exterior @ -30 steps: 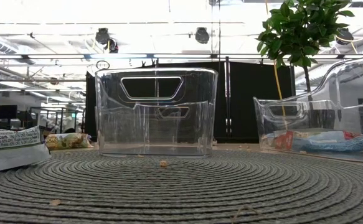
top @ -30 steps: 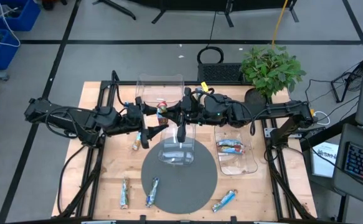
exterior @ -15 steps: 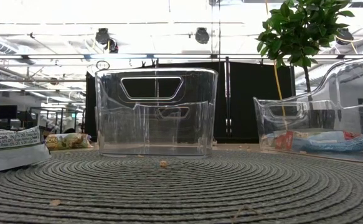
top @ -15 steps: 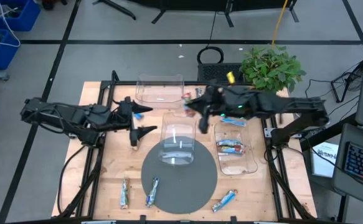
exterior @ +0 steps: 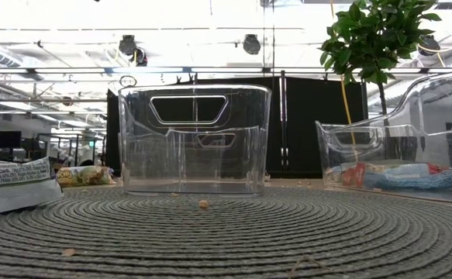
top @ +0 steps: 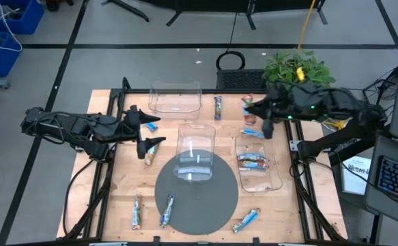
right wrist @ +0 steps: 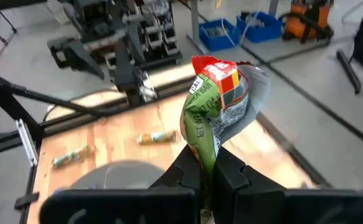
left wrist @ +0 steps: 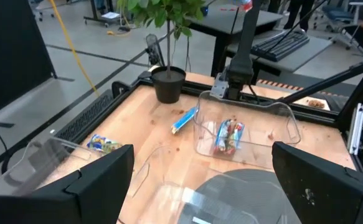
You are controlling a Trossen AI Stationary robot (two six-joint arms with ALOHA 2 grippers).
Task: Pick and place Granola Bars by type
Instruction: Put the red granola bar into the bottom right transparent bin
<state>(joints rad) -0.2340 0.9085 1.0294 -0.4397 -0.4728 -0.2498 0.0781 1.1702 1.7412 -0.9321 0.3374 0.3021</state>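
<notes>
My right gripper (top: 249,107) hovers over the table's far right part, beyond the right clear bin (top: 275,179), shut on a green-and-tan bar with a red end (right wrist: 220,102). My left gripper (top: 148,131) is open over the table's left part, next to the middle bin (top: 196,133), and holds nothing. Loose bars lie flat on the table: one by the far bin (top: 218,107), a blue one (top: 252,133), and three along the near edge (top: 136,212) (top: 166,210) (top: 246,220). More bars lie in the right bin (top: 252,162). My right gripper pinches the bar's lower end (right wrist: 207,148) between its two fingers (right wrist: 231,171). The bar is lifted clear of the table. In the right wrist view it stands out past the fingertips, its crumpled red end farthest from them.
Three clear bins stand here: a far one (top: 175,97), a middle one partly on the round grey mat (top: 205,205), and the right one. A potted plant (top: 295,74) stands at the far right corner, close to my right arm. The low view shows no gripper.
The two grippers were close together by the middle bin's far end. My right gripper has since travelled toward the table's right edge, carrying the red-ended bar lifted clear. My left gripper has drawn back toward the table's left edge.
</notes>
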